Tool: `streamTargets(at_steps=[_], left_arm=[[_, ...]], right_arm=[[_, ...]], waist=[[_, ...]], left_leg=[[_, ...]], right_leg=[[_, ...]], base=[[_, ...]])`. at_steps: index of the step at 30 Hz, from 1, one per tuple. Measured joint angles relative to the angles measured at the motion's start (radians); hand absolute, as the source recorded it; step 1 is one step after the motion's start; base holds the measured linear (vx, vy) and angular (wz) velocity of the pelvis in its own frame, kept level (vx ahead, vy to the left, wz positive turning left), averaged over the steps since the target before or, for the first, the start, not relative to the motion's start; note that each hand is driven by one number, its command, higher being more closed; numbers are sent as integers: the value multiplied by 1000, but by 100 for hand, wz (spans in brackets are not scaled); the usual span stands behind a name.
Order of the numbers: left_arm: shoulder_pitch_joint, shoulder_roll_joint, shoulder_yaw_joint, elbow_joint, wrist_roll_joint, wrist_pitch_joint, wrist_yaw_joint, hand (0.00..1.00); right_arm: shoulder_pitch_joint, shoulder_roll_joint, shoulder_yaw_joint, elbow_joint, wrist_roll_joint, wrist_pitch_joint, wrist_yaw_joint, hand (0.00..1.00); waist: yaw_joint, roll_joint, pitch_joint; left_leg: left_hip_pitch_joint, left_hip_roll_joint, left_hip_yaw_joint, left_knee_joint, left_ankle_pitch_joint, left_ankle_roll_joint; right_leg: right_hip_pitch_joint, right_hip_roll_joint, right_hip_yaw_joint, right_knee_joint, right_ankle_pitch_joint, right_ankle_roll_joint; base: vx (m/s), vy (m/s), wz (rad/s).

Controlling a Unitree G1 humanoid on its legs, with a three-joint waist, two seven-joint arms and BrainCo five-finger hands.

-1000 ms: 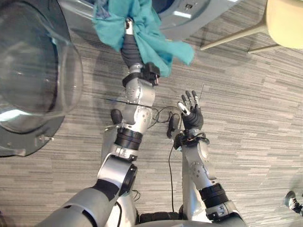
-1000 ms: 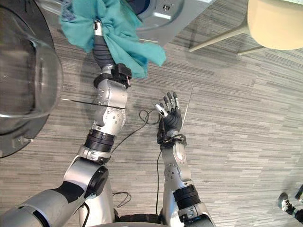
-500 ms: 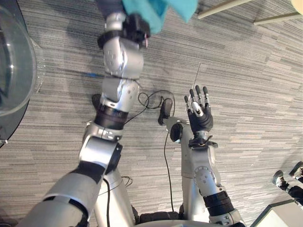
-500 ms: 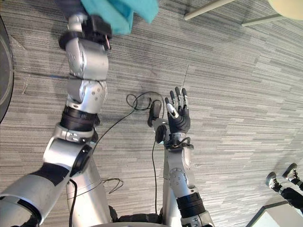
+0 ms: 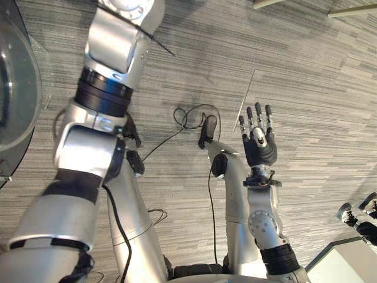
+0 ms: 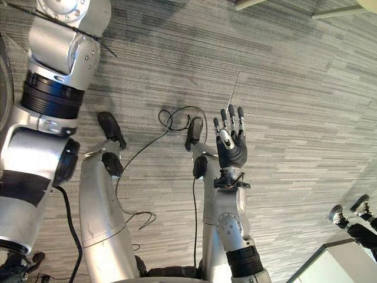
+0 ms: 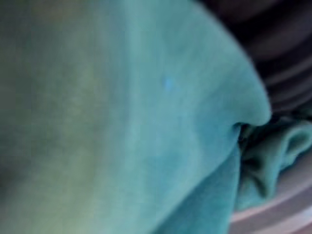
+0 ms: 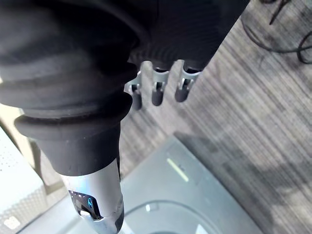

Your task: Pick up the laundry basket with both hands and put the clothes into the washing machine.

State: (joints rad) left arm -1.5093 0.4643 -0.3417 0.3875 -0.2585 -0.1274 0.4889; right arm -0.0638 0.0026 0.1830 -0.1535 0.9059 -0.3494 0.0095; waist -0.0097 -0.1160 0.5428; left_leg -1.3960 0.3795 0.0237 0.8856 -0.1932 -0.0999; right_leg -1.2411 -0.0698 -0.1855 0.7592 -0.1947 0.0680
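Loading step, I judge: the cloth [image 7: 122,126] lies against my left hand [image 7: 287,53], its grip I cannot tell, my right hand [image 5: 260,144] spread empty above the floor [image 5: 330,88]; next I must feed the cloth into the washer [image 8: 195,195].

Right hand [image 5: 260,147] held up, fingers [image 5: 258,114] straight; left arm [image 5: 112,53] stretched forward.

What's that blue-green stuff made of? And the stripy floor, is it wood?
The teal cloth looks like soft fabric with a matte finish: it folds and bunches into rounded creases. The floor is probably not wood. Its fine grey streaks look dull and slightly fuzzy, more like carpet tile, though patterned vinyl can't be ruled out.
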Motion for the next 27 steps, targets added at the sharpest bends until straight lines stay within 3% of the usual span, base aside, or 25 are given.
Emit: streamTargets(at_steps=[6, 10, 14, 19, 20, 22, 23, 25, 26, 27], left_arm=[[-141, 129, -135, 46, 510, 174, 41, 100], [-207, 142, -181, 47, 587, 243, 39, 100], [-258, 140, -215, 47, 623, 283, 58, 100], [-315, 64, -177, 106, 623, 337, 102, 100], [-323, 55, -163, 119, 617, 337, 101, 0], [-332, 17, -58, 138, 559, 325, 101, 0], [-335, 6, -26, 140, 490, 297, 99, 0], [-349, 23, -12, 201, 171, 205, 47, 0], [-339, 30, -17, 234, -62, 181, -4, 0], [-339, 28, -37, 234, -124, 178, -7, 0]], right_arm=[[30, -38, -9, -81, 44, -55, 44, 0], [35, -52, -8, -89, 75, -65, 59, 0], [58, -59, -8, -89, 85, -67, 60, 0], [58, -71, -8, -122, 99, -70, 57, 0], [58, -70, -8, -129, 104, -70, 56, 0], [56, -63, -9, -160, 105, -73, 53, 0], [56, -63, -10, -173, 105, -75, 50, 0], [56, -64, -15, -187, 103, -74, 11, 0], [56, -74, -30, -187, 102, -63, -25, 0], [62, -85, -30, -187, 102, -57, -35, 0]], waist=[[1, -14, 2], [3, -16, 0], [-2, -16, 0], [-24, -17, 0], [-27, -17, 0], [-35, -17, 0], [-36, -18, 0], [-42, -18, 0], [-38, -18, 0], [-38, -18, 0]], left_leg=[[-20, 2, 14, -8, 0, 0], [-24, 1, 49, -23, 2, 4], [-24, -9, 66, -50, 10, 16], [-1, -8, 122, -75, 17, 37], [7, -8, 127, -78, 17, 38], [43, 0, 151, -99, 16, 39], [64, 3, 167, -118, 16, 39], [115, 2, 194, -161, 17, 39], [144, 4, 215, -197, 21, 44], [157, 5, 227, -219, 25, 49]], right_leg=[[-13, -1, 0, -31, 18, 5], [-22, -8, 12, -56, 29, 13], [-23, -20, 8, -77, 32, 17], [-12, -41, 5, -88, 33, 18], [-6, -41, 6, -93, 34, 19], [17, -38, 6, -117, 48, 15], [27, -37, 2, -131, 60, 15], [61, -36, 0, -171, 64, 11], [82, -32, -4, -200, 73, 8], [94, -30, -6, -217, 82, 5]], base=[[35, 40, -6], [42, 52, -1], [59, 44, 7], [79, 38, 11], [84, 29, -1], [90, 25, -15], [94, 17, -18], [132, 12, -8], [146, 9, 3], [137, 16, 6]])
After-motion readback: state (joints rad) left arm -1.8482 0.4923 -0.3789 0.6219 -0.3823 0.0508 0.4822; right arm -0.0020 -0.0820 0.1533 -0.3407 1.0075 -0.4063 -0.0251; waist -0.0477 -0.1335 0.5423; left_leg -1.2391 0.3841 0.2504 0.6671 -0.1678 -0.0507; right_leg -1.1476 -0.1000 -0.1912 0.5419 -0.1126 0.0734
